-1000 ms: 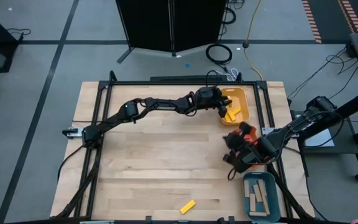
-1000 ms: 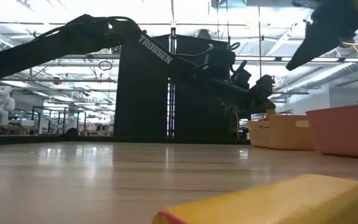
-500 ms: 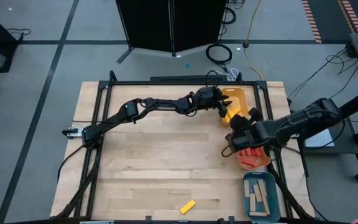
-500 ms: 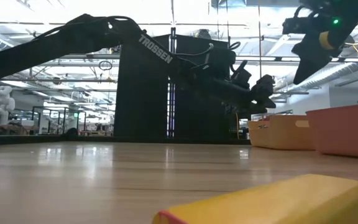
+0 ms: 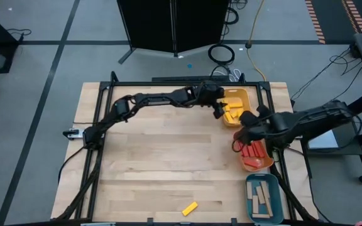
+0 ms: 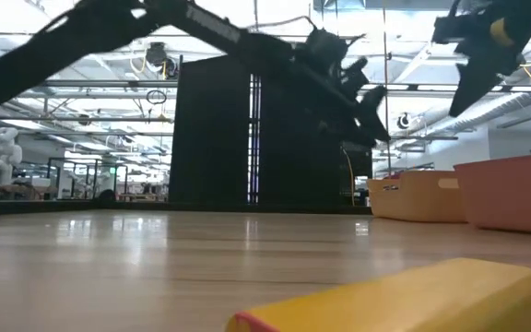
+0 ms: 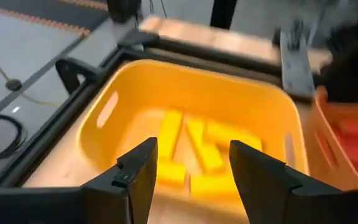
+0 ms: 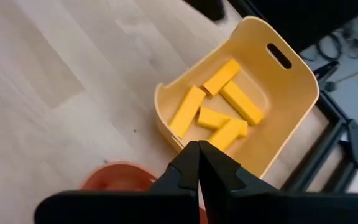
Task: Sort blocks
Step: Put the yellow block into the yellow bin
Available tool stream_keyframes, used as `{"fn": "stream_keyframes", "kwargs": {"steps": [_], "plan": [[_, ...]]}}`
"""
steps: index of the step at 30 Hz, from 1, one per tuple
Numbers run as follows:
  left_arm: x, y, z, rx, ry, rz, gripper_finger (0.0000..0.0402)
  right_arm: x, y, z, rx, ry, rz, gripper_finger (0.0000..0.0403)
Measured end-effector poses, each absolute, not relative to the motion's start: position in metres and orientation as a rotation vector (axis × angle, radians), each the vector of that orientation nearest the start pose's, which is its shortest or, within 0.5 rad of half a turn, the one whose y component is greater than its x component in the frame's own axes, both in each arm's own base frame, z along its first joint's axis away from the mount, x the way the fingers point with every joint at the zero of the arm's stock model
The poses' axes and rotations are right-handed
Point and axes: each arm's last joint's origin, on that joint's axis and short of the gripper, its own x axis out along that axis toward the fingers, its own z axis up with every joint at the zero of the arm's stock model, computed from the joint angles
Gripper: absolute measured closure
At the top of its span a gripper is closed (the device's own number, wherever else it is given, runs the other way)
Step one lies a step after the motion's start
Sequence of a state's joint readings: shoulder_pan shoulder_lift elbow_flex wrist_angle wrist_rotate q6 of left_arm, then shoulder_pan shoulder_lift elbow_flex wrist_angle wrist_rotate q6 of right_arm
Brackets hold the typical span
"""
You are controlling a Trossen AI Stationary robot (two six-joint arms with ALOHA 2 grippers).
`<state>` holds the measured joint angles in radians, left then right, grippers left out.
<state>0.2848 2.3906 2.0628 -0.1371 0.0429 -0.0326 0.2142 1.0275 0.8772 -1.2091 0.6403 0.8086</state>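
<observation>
Several yellow blocks [image 7: 197,152] lie in the yellow tray [image 5: 244,98] at the table's far right. My left gripper [image 7: 191,180] hangs open above that tray's near-left rim, holding nothing; it also shows in the high view [image 5: 221,109]. My right gripper [image 8: 199,157] is shut and empty, hovering between the yellow tray and the orange tray [image 5: 260,163], which holds red blocks [image 5: 254,150]. One yellow block [image 5: 190,208] lies flat on the table near the front edge. Tan blocks [image 5: 261,198] lie in the teal tray [image 5: 273,182].
The three trays stand in a row along the table's right edge, close to both grippers. A black metal frame [image 5: 168,82] borders the table. Bare wood spreads across the middle and left [image 5: 162,157]. The lone yellow block fills the foreground of the low view [image 6: 404,295].
My left gripper has risen from the yellow tray and tipped its fingers up toward level. My right gripper has moved from over the orange tray toward the table's far edge, nearer the yellow tray, still shut. The red blocks in the orange tray have come into sight.
</observation>
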Motion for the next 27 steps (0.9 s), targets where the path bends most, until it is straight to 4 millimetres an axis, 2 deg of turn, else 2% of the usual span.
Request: {"fn": "stream_keyframes", "kwargs": {"steps": [5, 8, 9, 13, 17, 24, 27], "plan": [[0.5, 0.137, 0.266, -0.07, 0.595, 0.161, 0.0208, 0.137, 0.013, 0.277, 0.198, 0.909, -0.749, 0.0403], [0.488, 0.108, 0.278, -0.096, 0.715, 0.069, 0.0208, 0.136, 0.014, 0.28, 0.213, 0.904, -0.674, 0.0403], [0.485, 0.096, 0.274, -0.104, 0.78, 0.048, 0.0208, 0.138, 0.015, 0.28, 0.214, 0.907, -0.645, 0.0403], [0.478, 0.037, 0.269, -0.104, 0.951, 0.037, 0.0208, 0.145, 0.021, 0.281, 0.218, 0.915, -0.516, 0.0403], [0.47, -0.038, 0.265, -0.092, 1.041, 0.004, 0.0208, 0.151, 0.031, 0.281, 0.194, 0.924, -0.369, 0.0403], [0.45, -0.161, 0.266, -0.17, 0.964, 0.029, 0.0208, 0.149, 0.059, 0.285, 0.145, 0.884, -0.148, 0.0403], [0.438, -0.202, 0.258, -0.224, 0.935, 0.073, 0.0208, 0.146, 0.071, 0.287, 0.138, 0.864, -0.077, 0.0403]]}}
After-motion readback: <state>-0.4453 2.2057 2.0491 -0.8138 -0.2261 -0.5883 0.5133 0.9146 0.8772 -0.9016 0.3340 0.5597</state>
